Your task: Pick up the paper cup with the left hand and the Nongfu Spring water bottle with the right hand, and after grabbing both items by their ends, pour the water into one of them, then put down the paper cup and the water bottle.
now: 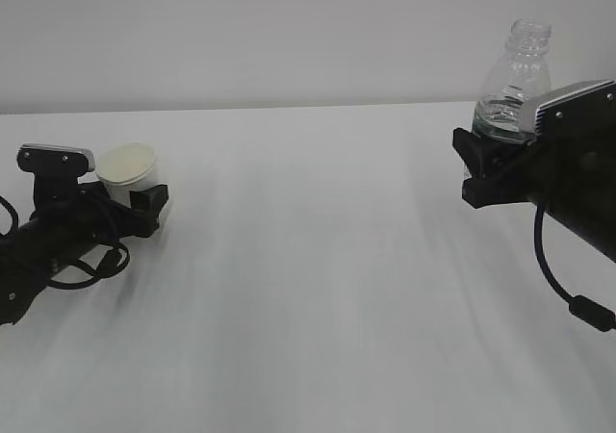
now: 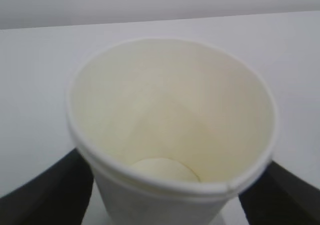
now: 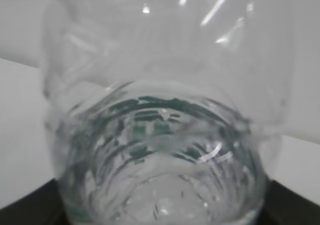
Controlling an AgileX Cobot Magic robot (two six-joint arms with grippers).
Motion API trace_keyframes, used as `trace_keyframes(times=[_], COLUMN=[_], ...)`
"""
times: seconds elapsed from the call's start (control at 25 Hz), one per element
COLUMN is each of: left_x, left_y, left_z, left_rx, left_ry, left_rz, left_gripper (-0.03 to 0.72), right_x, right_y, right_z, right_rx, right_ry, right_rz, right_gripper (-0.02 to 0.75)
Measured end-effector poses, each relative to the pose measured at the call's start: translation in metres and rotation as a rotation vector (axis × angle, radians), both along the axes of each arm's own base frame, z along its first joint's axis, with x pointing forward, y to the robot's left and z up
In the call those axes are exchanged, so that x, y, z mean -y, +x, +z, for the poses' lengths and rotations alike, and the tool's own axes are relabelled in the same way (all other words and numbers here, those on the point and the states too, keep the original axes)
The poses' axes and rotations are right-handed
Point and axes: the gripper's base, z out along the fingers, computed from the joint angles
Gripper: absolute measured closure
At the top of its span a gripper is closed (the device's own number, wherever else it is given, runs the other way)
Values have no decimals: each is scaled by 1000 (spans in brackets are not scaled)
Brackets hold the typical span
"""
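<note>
A: Paper cup (image 1: pixel 128 172) at far left of exterior view, about 9 o'clock from table centre. Upright, mouth up, cream inside, dry as far as visible in left wrist view. Seated between dark fingers (image 2: pixel 47 190) of left gripper (image 1: pixel 135 202), jaws spread broad and flanking lower wall on both sides. Resting on table or just lifted: cannot tell.

B: Handling note for cup?

A: Light, thin-walled, easily crushed. Rolled rim stiffest part; low hold near base keeps mouth clear for pouring but leaves it top-heavy once filled. Gentle squeeze only.

B: Bottle?

A: Nongfu Spring water bottle (image 1: pixel 512 82) at far right, about 3 o'clock, raised clear of table, near upright, capless neck up. Right gripper (image 1: pixel 491 149) closed around lower body at moderate width; green tint seen through ribbed wall in right wrist view. Water (image 3: pixel 165 185) low in bottle, roughly bottom part only.

B: Handling there?

A: Clear plastic, smooth, likely slippery; soft ribs flex under pressure, so a hard grip could squirt contents. Little water, hence light, weight shifting toward neck on tilt. Hold near base suits pouring.

B: Surface, room?

A: Table (image 1: pixel 318 289) plain white, matte, bare between the two arms, well apart. Pale grey wall (image 1: pixel 289 29) behind. Cable (image 1: pixel 558 279) looping under right arm.
</note>
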Motion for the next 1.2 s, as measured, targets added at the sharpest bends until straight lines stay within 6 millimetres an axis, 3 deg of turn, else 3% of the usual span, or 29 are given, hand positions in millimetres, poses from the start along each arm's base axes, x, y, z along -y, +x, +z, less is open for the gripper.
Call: trace_keyframes(times=[1.2], left_x=[0], left_y=[6], left_z=[-12], left_rx=[40], left_ry=[-17], left_rz=[12], left_gripper=[75], right_x=[-2], right_y=[-1], right_z=[0], right_rx=[-1], right_ry=[-8], right_rz=[21], right_gripper=[272])
